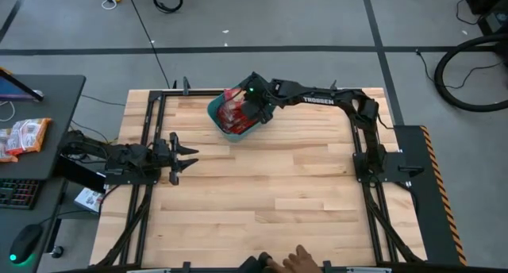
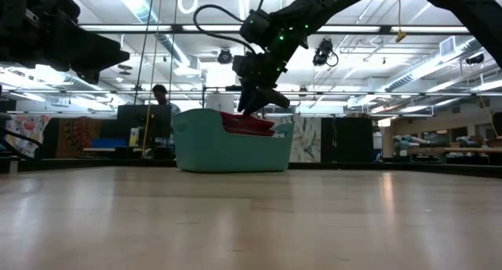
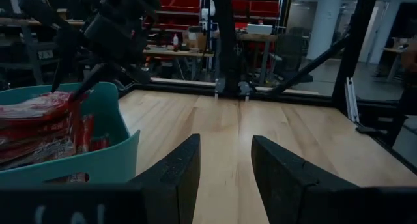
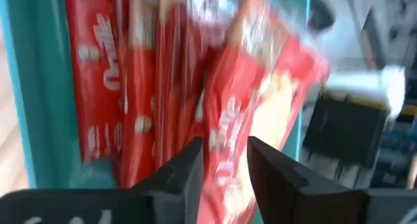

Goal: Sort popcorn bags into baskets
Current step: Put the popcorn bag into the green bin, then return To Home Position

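Over the teal basket (image 1: 223, 119), at the tabletop's (image 1: 270, 186) far edge, the right pincer (image 1: 252, 112) is hanging just above the stacked red popcorn bags (image 4: 124, 87) filling it. Its jaws are standing narrowly apart with one bag's (image 4: 260, 113) edge lying between them; whether they are gripping it cannot be told. Well away from the basket, the left pincer (image 1: 187, 157) is waiting above bare wood, its fingers (image 3: 176, 175) parted and holding nothing.

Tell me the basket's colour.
Teal basket; the low view shows it best.
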### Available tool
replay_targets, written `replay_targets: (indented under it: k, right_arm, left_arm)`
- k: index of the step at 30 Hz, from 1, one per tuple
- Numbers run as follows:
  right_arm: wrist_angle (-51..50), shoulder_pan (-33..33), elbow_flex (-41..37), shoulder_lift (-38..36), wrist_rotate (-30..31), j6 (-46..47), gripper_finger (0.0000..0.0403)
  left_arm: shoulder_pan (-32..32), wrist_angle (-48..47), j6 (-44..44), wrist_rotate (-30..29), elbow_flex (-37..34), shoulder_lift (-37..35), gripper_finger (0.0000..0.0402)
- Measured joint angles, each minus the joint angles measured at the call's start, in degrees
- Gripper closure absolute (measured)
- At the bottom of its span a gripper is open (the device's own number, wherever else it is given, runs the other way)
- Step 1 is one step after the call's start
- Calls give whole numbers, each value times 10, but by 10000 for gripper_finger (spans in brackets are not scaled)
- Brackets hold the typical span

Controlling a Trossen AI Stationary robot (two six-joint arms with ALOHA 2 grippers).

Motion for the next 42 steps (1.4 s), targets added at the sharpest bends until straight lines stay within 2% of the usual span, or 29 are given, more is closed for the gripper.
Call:
replay_targets:
  k: [7,13,23,31,34,39,42]
  right_arm:
    - [-51,13,0,0,52,92,246]
    - [-66,0,-1,0,112,109,230]
    - [-45,-36,-1,-2,106,115,229]
    - [-74,19,-2,-32,148,208,229]
    - [-85,33,-2,-53,123,285,229]
    - [-97,34,-24,-91,-45,440,233]
    - [-27,46,-101,-122,-44,473,242]
  left_arm:
    - [0,-4,1,0,0,0,260]
    - [0,-4,3,0,0,0,260]
    - [0,-4,5,0,0,0,260]
    - [0,-2,23,0,0,0,260]
    - [0,1,21,0,0,0,260]
    - [0,17,20,-19,0,0,260]
    - [0,17,20,-40,0,0,260]
